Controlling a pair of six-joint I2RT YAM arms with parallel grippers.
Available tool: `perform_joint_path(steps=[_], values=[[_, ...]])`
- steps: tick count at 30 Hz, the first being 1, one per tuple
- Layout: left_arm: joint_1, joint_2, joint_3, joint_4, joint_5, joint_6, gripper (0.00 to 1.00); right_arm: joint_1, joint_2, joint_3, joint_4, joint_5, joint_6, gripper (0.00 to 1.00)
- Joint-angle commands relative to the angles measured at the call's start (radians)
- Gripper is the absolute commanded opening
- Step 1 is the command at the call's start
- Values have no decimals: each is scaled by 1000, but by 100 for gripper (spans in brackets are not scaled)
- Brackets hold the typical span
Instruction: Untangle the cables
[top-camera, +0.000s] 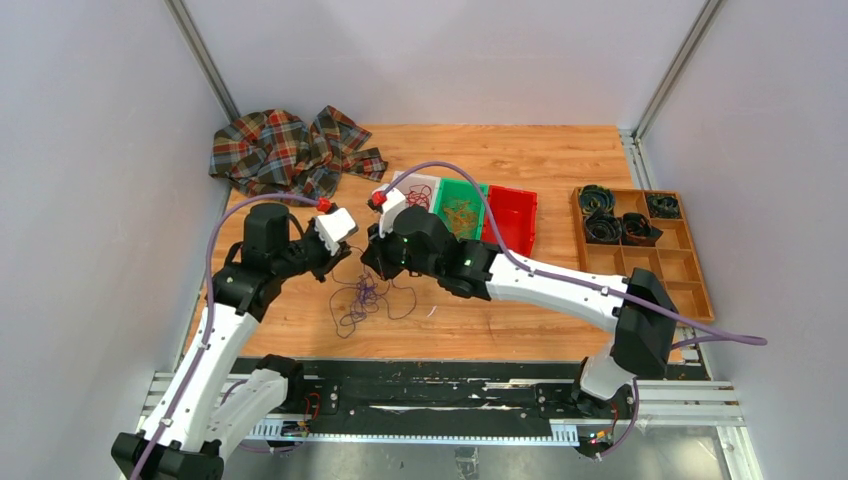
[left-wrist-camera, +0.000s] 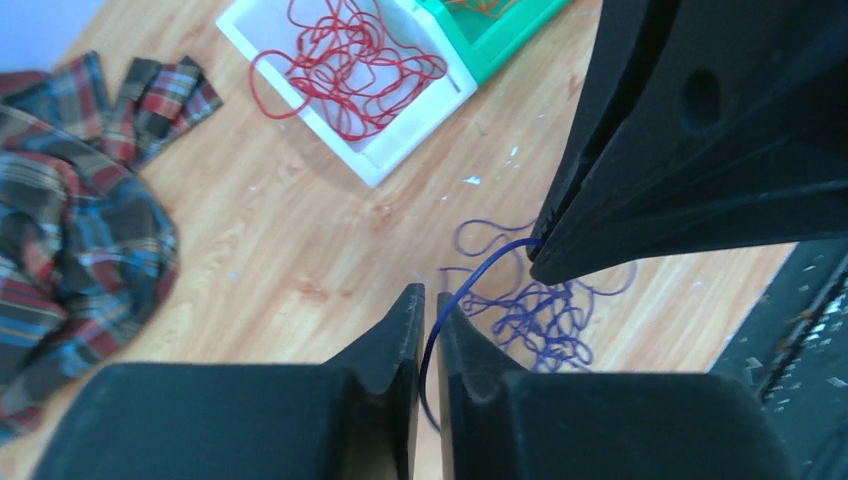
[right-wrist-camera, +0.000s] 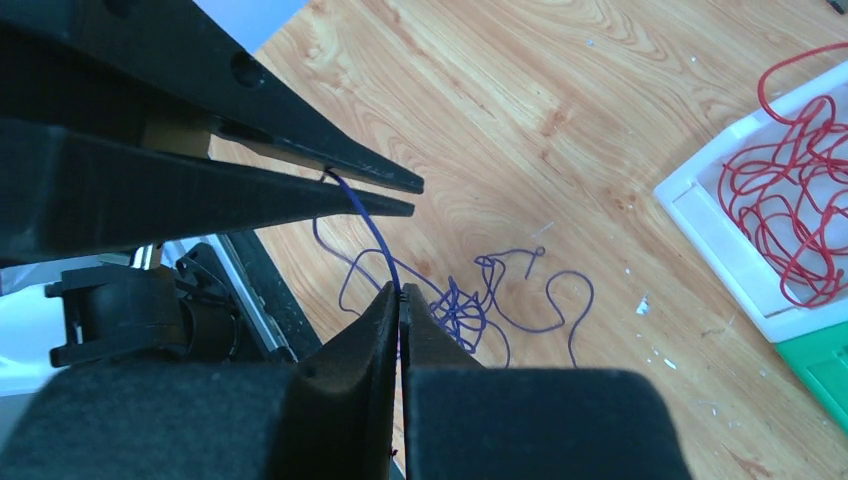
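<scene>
A loose tangle of purple cable (top-camera: 362, 297) lies on the wooden table between the two arms. One strand (left-wrist-camera: 480, 270) rises from it. My right gripper (right-wrist-camera: 400, 292) is shut on that strand. From there the strand arcs across into my left gripper (left-wrist-camera: 428, 295), whose jaws stand a narrow slit apart with the strand running through the slit. In the top view the left gripper (top-camera: 345, 258) and the right gripper (top-camera: 372, 262) hang almost tip to tip just above the tangle. Red cables (left-wrist-camera: 350, 65) lie bunched in a white bin (left-wrist-camera: 385, 160). Orange cables (top-camera: 460, 212) fill a green bin.
A red bin (top-camera: 512, 218) stands right of the green one. A crumpled plaid cloth (top-camera: 290, 150) lies at the back left. A wooden compartment tray (top-camera: 690, 265) with black coils (top-camera: 600, 200) sits at the right. The black rail (top-camera: 430, 385) runs along the near edge.
</scene>
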Motion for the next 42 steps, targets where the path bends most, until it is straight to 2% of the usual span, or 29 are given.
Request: perform_joint_path(steps=[1,2,5,6,9,19,28,42], values=[[-8,-19,46,39,-43,38,4,-15,-39,-48,107,-52,-9,1],[-10,-27,54,43,-42,25,1,-15,-43,-69,133,-52,-9,4],[-14,-40,97,35,-19,-16,1,-20,-54,-133,233,-37,-7,33],[-16,-42,116,24,-4,-28,1,-22,-56,-153,268,-34,-8,40],[-17,-35,177,-48,62,-44,1,-23,-55,-194,356,-20,-37,46],[-24,13,320,-250,161,9,1,-23,-86,-264,541,100,-75,45],[-37,41,409,-276,198,-23,1,-23,-55,-289,621,126,-96,43],[-48,129,722,-299,262,-85,0,-26,81,-377,717,178,-31,35]])
